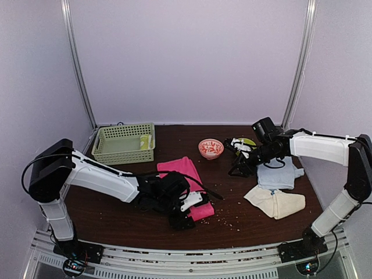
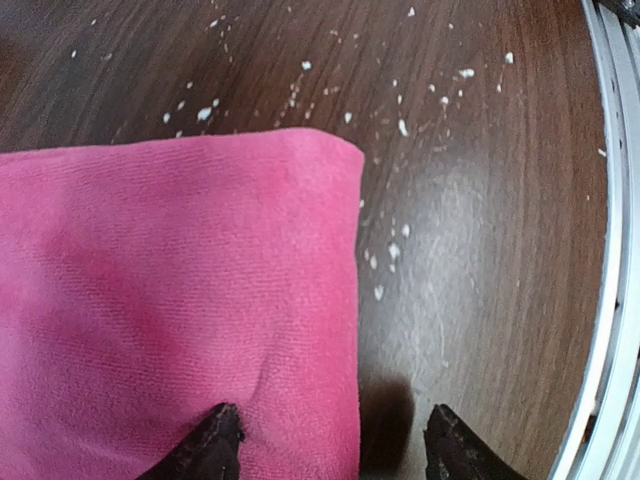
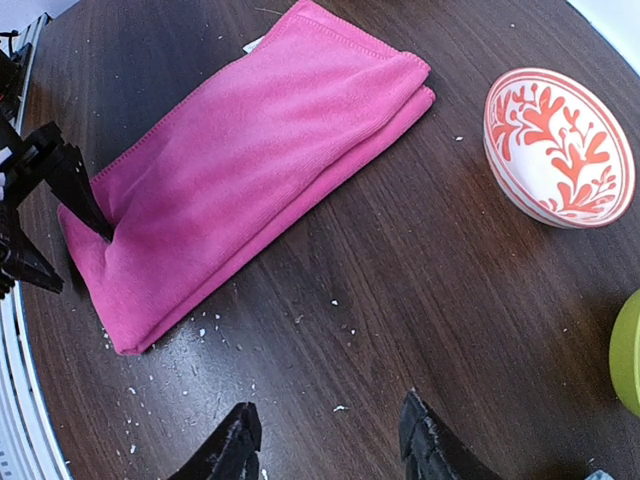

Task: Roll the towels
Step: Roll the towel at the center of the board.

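The long pink towel (image 1: 181,174) lies folded flat mid-table, also in the left wrist view (image 2: 180,300) and right wrist view (image 3: 250,160). My left gripper (image 1: 187,210) is open at its near end. One fingertip (image 2: 218,432) rests on the cloth, the other stands on the table beside the edge (image 2: 332,437). The light blue towel (image 1: 280,173) and cream towel (image 1: 276,202) lie folded at the right. My right gripper (image 1: 237,160) hangs open and empty over bare table (image 3: 325,440), left of the blue towel. Something yellow (image 1: 145,142) lies in the basket.
A green plastic basket (image 1: 119,152) stands at the back left. A red-and-white bowl (image 1: 210,148) (image 3: 558,145) sits behind the pink towel, with a yellow-green object (image 1: 247,141) (image 3: 628,350) to its right. White crumbs dot the table. A metal rail (image 2: 615,300) runs along the near edge.
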Controlling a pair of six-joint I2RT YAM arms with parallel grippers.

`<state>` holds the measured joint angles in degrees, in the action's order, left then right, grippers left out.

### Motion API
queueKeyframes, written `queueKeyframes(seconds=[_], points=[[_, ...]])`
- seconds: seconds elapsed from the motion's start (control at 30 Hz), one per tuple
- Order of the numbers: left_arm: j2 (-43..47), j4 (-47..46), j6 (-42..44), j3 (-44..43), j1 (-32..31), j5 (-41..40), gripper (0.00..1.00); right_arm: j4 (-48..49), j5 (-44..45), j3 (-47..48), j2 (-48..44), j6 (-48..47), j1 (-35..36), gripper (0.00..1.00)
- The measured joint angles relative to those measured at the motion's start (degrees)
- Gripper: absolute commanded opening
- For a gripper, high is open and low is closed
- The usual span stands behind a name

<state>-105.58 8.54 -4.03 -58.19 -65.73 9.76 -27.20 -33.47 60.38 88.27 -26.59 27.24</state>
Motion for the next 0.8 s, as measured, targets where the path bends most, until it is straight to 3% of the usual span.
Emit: queueKeyframes(seconds=[0.17, 0.23, 0.27, 0.3, 0.33, 0.47, 0.57, 0.63, 0.8], points=[[4.3, 2.6, -0.5, 2.8, -1.1, -3.6, 0.67, -0.3, -0.5, 0.0, 0.1, -0.2, 0.0, 0.5], [5.3, 2.7, -0.3, 2.5, -2.4, -6.4, 0.67, -0.4, -0.7, 0.0, 0.0, -0.1, 0.0, 0.54], [5.8, 2.5, 0.0, 2.4, -3.4, -8.2, 0.68, -0.3, -0.7, 0.0, -0.1, 0.1, 0.0, 0.64], [6.6, 2.0, 0.6, 2.4, -4.7, -10.6, 0.7, -0.3, -0.6, 0.0, -0.5, 0.3, 0.0, 0.87], [7.3, 1.4, 1.3, 2.6, -5.6, -12.5, 0.72, -0.3, -0.4, 0.0, -1.3, 0.7, 0.0, 0.98], [12.7, -5.1, 5.7, 7.4, -8.3, -18.3, 0.68, 0.3, 1.6, -0.2, -7.7, 1.4, 0.0, 1.0], [13.2, -5.7, 8.5, 8.8, -8.1, -20.1, 0.51, 0.9, 2.2, 0.3, -12.7, 2.6, -0.8, 1.0], [11.8, -4.5, 9.6, 8.0, -7.6, -18.7, 0.45, 0.8, 1.3, 1.1, -13.9, 2.7, -1.5, 0.94], [6.2, -1.3, 10.0, 4.9, -6.8, -13.0, 0.47, -0.5, 0.1, -0.5, -12.6, -0.1, 2.4, 0.85]])
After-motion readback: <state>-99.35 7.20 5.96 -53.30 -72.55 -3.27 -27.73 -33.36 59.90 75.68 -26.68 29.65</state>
